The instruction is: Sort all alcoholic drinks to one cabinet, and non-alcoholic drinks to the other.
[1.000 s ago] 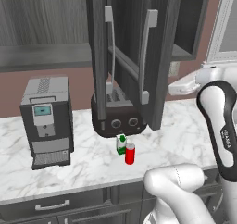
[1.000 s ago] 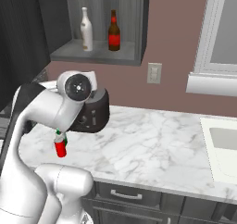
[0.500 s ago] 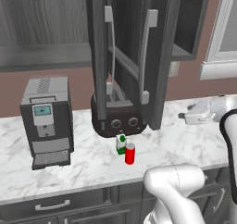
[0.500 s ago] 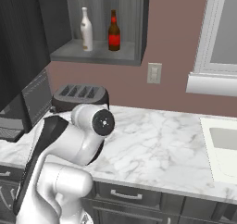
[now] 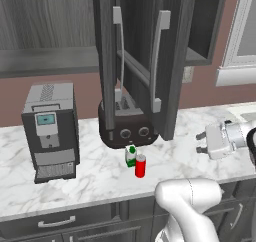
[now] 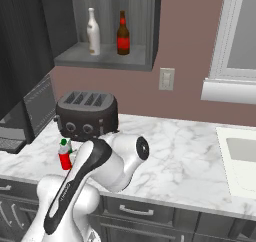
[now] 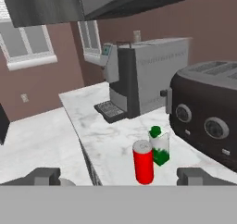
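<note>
Tool [image 7: 118,176], jaws spread and empty, faces red can [image 7: 143,162] beside green-capped bottle [image 7: 159,146].

Small plain red can [image 7: 143,162] and short green-and-white bottle with green cap [image 7: 159,146] upright, side by side on marble counter; pale tan bottle [image 6: 93,32] and dark brown red-labelled beer bottle [image 6: 123,34] upright inside open dark grey cabinet [image 6: 110,60].
</note>
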You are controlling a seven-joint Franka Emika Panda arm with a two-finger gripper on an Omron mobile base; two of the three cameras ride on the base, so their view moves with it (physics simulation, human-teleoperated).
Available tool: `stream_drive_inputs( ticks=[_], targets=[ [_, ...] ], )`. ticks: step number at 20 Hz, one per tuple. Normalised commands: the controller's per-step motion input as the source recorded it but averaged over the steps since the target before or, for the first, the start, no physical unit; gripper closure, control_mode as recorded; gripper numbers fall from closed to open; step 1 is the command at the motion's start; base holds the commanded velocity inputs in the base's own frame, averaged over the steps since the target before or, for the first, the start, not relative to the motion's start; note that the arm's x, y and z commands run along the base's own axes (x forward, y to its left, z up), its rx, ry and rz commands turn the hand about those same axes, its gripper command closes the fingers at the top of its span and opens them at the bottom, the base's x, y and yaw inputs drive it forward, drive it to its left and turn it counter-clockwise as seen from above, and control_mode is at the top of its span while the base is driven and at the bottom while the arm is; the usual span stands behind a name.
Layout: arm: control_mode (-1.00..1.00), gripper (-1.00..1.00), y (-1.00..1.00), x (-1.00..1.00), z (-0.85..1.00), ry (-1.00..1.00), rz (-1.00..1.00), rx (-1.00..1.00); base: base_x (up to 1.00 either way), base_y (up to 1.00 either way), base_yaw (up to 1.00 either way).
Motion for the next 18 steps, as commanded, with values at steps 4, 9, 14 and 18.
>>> stream_drive_inputs(
  ticks=[4,9,14,18],
  targets=[
    [-1.00,-1.00,0.50,0.11,-0.70,0.00,0.16,0.00,0.00,0.00,0.00],
    [-1.00,-1.00,0.44,0.14,-0.41,0.00,0.11,0.00,0.00,0.00,0.00],
    [-1.00,-1.00,0.40,0.10,-0.32,0.00,0.08,0.00,0.00,0.00,0.00],
    [-1.00,-1.00,0.30,0.06,-0.25,0.00,0.04,0.00,0.00,0.00,0.00]
  ],
)
